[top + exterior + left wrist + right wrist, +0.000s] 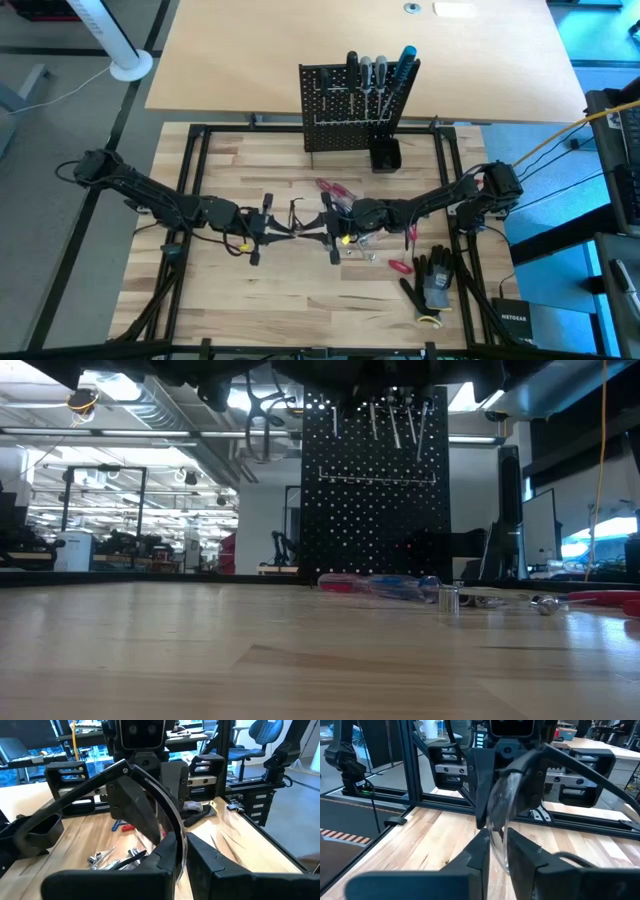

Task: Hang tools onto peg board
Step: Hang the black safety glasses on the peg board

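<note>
The desk is seen to be of pale wood planks with a smooth, faintly glossy finish, framed by matt black metal rails. The peg board is shown as matt black perforated sheet. Thin bright metal shafts are seen hanging on it. Glossy red and clear plastic handles are seen on the desk. The gloves look like dark cloth. Each claw is made of matt black plastic, left and right, and a clear glossy curved piece is gripped between them.
</note>
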